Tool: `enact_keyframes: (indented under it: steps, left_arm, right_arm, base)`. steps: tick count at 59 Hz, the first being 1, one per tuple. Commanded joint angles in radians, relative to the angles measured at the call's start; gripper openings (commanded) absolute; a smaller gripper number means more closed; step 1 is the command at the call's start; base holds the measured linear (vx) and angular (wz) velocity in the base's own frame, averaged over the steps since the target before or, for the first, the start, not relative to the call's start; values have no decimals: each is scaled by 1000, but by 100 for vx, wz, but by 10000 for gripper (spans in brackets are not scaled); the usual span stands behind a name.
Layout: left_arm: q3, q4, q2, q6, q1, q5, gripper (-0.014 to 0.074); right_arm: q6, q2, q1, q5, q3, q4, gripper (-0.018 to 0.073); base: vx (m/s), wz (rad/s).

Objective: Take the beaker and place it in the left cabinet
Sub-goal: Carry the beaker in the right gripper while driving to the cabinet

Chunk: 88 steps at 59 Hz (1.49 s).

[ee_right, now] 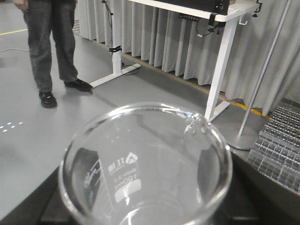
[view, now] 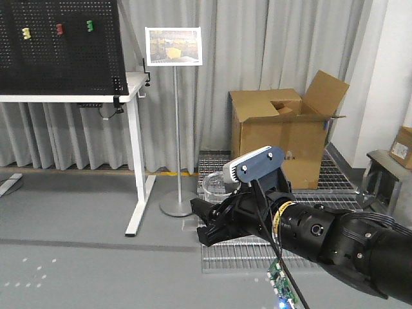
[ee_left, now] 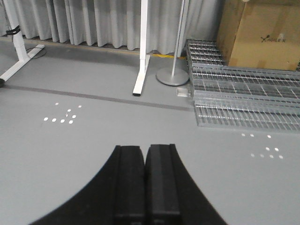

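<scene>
A clear glass beaker (ee_right: 145, 164) with printed 100 ml markings fills the right wrist view, rim toward the camera. My right gripper (ee_right: 150, 208) is shut on it, with dark fingers (ee_right: 47, 211) showing at both lower sides. From the front, the beaker (view: 215, 185) sits in the right gripper (view: 205, 222), held above the floor at centre. In the left wrist view my left gripper (ee_left: 146, 149) hangs over bare grey floor, shut, its pads pressed together with nothing between them. The left cabinet is out of view.
A white-legged table (view: 135, 90) with a black pegboard stands at back left, a sign stand (view: 176, 129) beside it. A cardboard box (view: 283, 135) sits on metal floor grates (ee_left: 243, 93). A person's legs (ee_right: 51, 47) stand at far left.
</scene>
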Motion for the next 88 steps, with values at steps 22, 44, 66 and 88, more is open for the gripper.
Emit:
enact_keyframes:
  steps: [22, 44, 66, 88]
  left_arm:
    - [-18, -8, -9, -3, -4, -82, -6]
    - [-18, -8, -9, -3, -4, -80, -6]
    - [-18, -8, -9, -3, -4, -81, -6]
    - [-18, -8, -9, -3, -4, -81, -6]
  right_arm:
    - [3, -47, -1, -61, -30, 7, 236]
    - [3, -47, -1, -61, -30, 7, 236]
    - [3, -47, -1, -61, -30, 7, 236]
    - [3, -47, -1, -60, -30, 7, 236]
  base:
    - [59, -5]
    - [51, -18]
    - [40, -46]
    - [29, -81]
